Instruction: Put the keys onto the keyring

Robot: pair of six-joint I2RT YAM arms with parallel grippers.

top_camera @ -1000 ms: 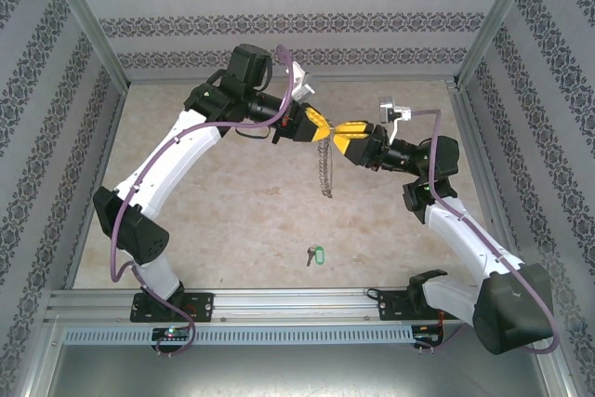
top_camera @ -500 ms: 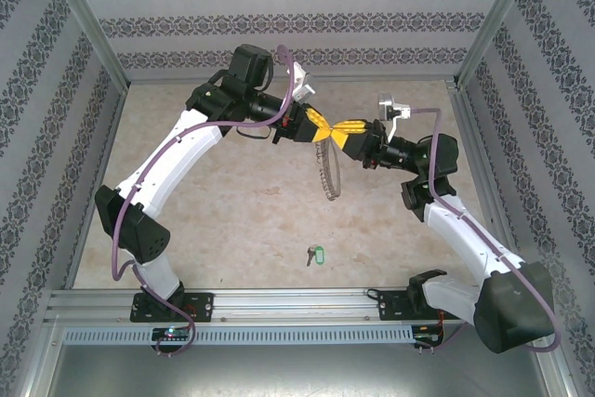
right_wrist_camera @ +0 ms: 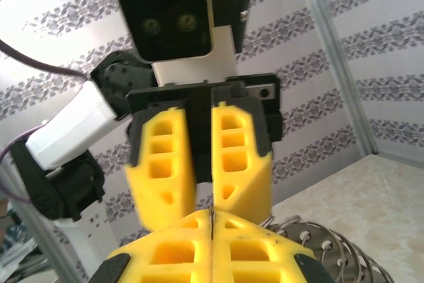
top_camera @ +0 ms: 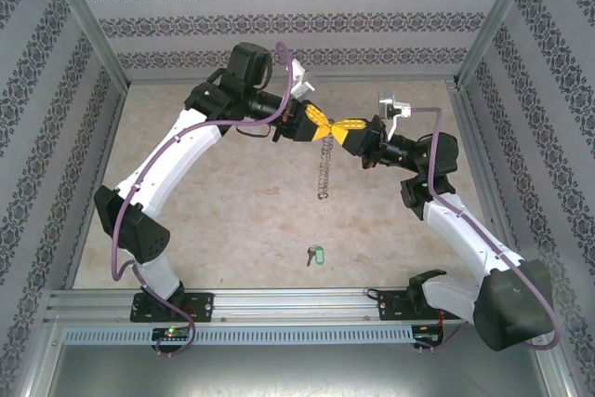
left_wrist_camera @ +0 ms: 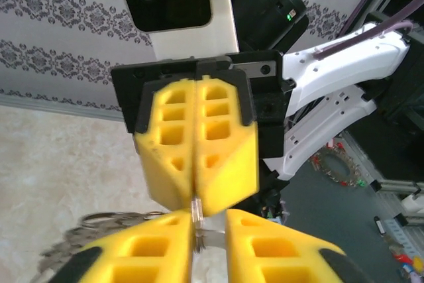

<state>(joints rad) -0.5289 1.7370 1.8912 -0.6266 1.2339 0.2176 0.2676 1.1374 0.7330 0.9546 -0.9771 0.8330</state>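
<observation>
Floppy silvery keyring [top_camera: 323,174] hangs chain-like, seemingly pinched by right fingers [top_camera: 351,127].

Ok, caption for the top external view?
The left tool and right tool meet tip to tip above the table, the keyring dangling beneath them, the keys lying near the front edge.

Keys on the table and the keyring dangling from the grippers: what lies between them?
Nothing. The top external view shows only bare table between the keys and the keyring hanging above.
</observation>
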